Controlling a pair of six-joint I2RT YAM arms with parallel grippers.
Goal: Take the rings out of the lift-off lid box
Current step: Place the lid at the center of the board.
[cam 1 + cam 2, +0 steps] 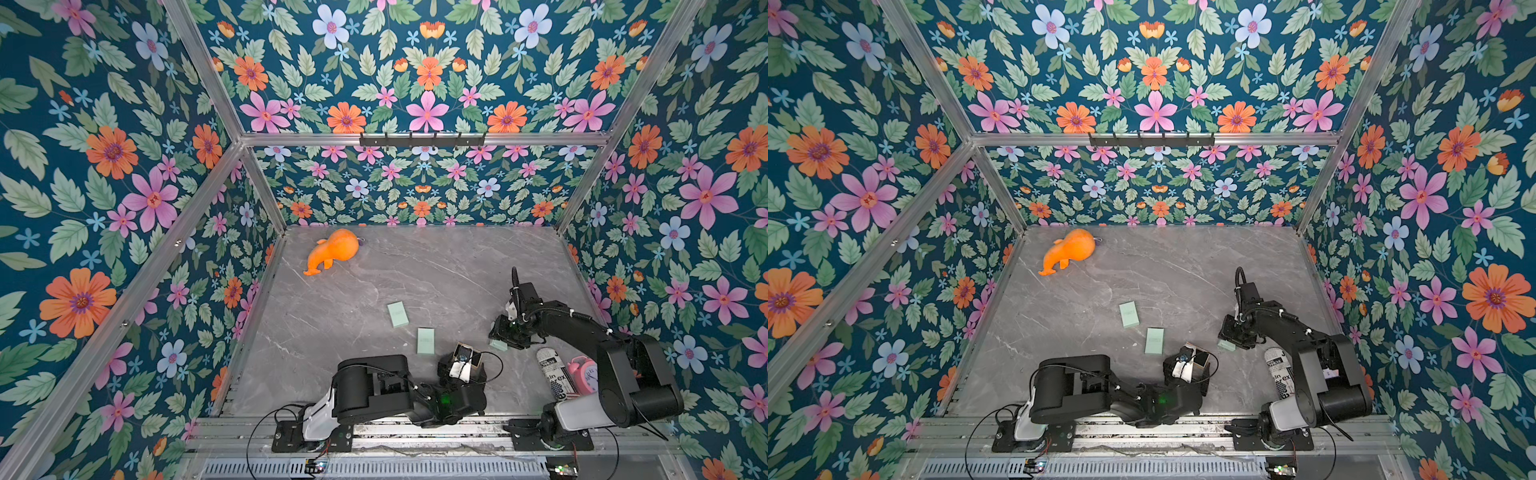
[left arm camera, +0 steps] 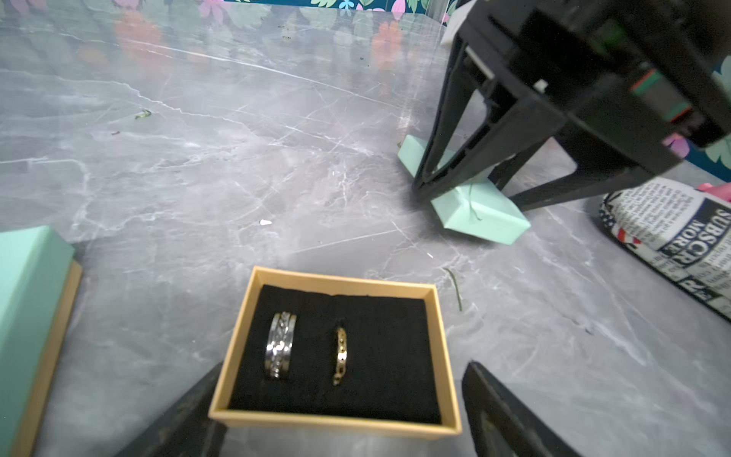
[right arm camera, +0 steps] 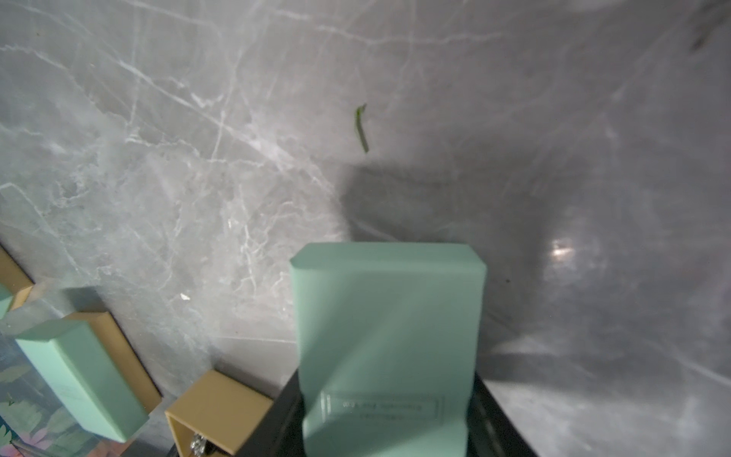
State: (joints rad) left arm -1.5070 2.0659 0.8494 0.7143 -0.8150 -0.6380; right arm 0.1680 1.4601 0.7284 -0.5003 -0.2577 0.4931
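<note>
**Lid Off, Rings Not Yet Extracted**

The left tool [image 2: 344, 365] was held with jaws wide, flanking the open tan box [image 2: 340, 279] on the counter [image 2: 237, 158]. The rings, a broad silver ring [image 2: 281, 346] and a thin gold ring [image 2: 339, 356], were seated upright in its black foam [image 2: 387, 348]; neither was extracted. Beyond, the mint-green lid [image 2: 486, 221] was gripped by the right tool [image 2: 468, 196]. The contents of the nearer lidded mint box [image 1: 425, 340] and the farther lidded mint box [image 1: 397, 314] could not be determined.
</note>
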